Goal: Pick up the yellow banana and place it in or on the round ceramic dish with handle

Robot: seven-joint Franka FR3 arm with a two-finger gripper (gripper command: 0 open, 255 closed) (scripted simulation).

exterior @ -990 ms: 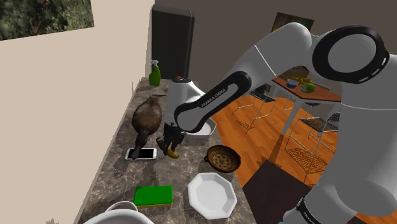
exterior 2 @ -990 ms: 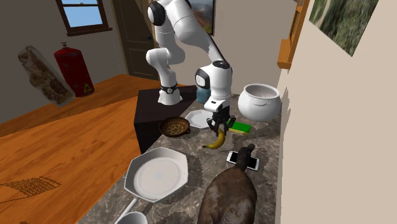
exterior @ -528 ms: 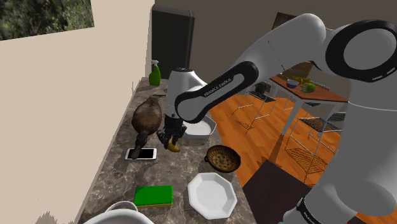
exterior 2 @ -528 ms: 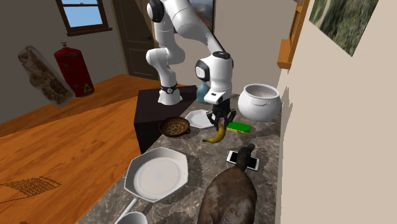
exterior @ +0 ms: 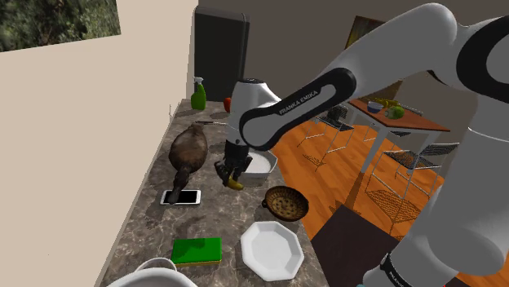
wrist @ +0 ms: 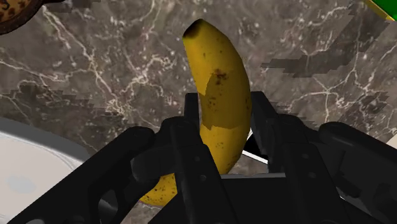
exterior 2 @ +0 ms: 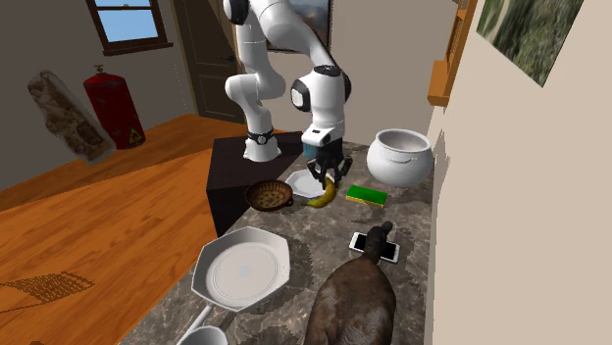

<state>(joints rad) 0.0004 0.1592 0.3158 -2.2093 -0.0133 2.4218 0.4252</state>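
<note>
Black two-finger hand (wrist: pixel 227 105) grips a spotted yellow banana (wrist: pixel 216 70), apparently clear of the dark marbled bench (wrist: pixel 95 76), near the brown round dish (exterior 2: pixel 268 196).

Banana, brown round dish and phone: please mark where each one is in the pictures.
banana (wrist: pixel 219 83), wrist view, on its yellow skin near the free tip.
brown round dish (exterior: pixel 285 203), shoulder view, on its speckled inside.
phone (exterior: pixel 180 196), shoulder view, on its dark screen.
</note>
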